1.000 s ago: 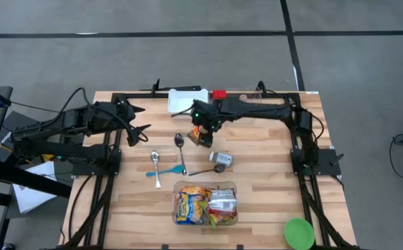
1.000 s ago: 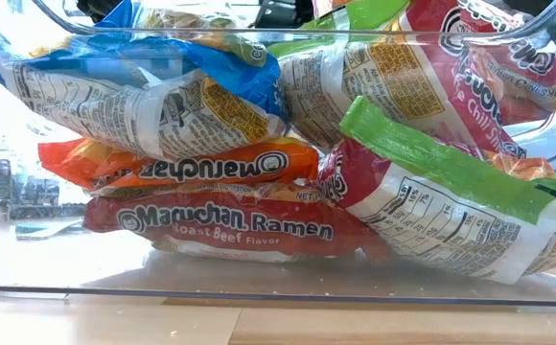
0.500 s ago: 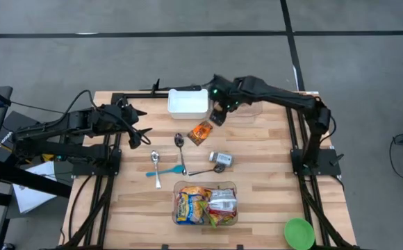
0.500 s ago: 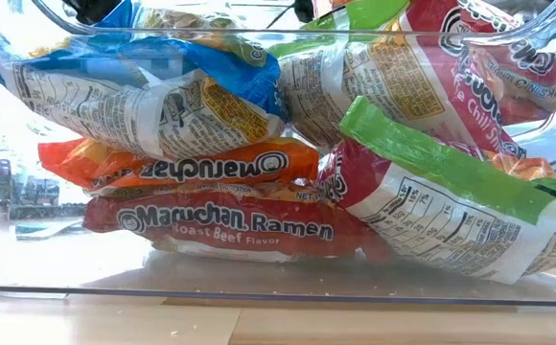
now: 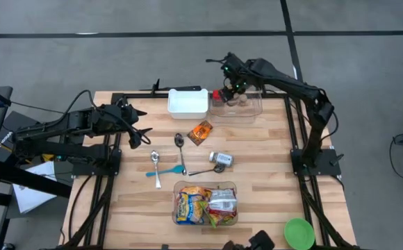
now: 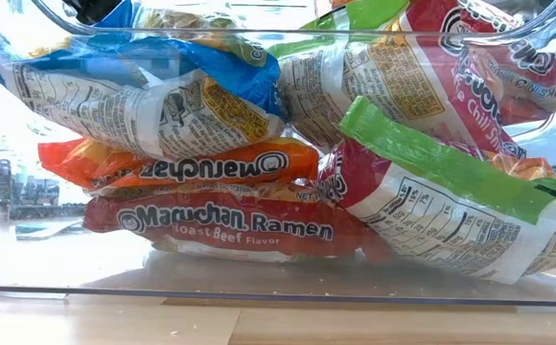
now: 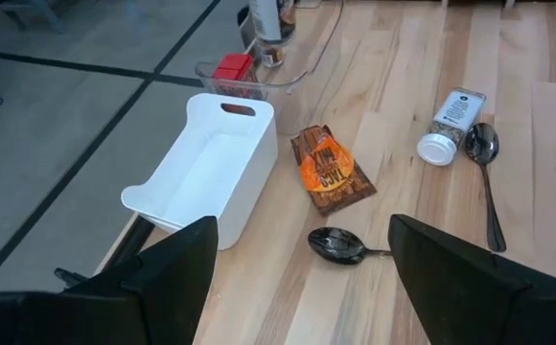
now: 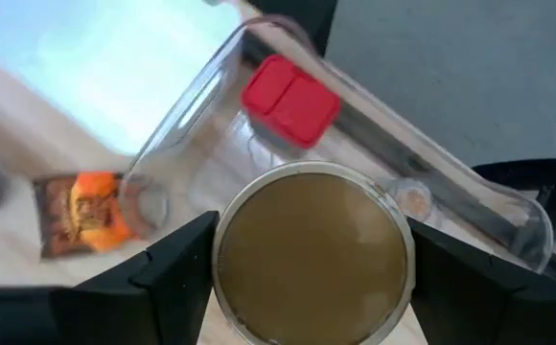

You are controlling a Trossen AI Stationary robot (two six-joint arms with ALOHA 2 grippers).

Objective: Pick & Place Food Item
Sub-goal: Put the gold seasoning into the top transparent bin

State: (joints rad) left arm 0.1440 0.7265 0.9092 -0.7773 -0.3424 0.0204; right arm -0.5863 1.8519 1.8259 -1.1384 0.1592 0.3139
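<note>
Your right gripper (image 8: 307, 287) hovers over the clear bin (image 5: 247, 111) at the worktop's (image 5: 271, 180) far edge, fingers clamped around a round brown-topped jar (image 8: 312, 251). Lower it straight inside, clear of the red-capped item (image 8: 290, 100), before releasing. Left gripper (image 7: 302, 278) waits, fingers apart.

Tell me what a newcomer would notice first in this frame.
Probably the right hand, raised over the clear container at the table's far edge and gripping a round brown-topped jar. Next, the clear bin of ramen packs near the front edge, which fills the low view. An orange snack packet lies flat beside the white bin.
</note>
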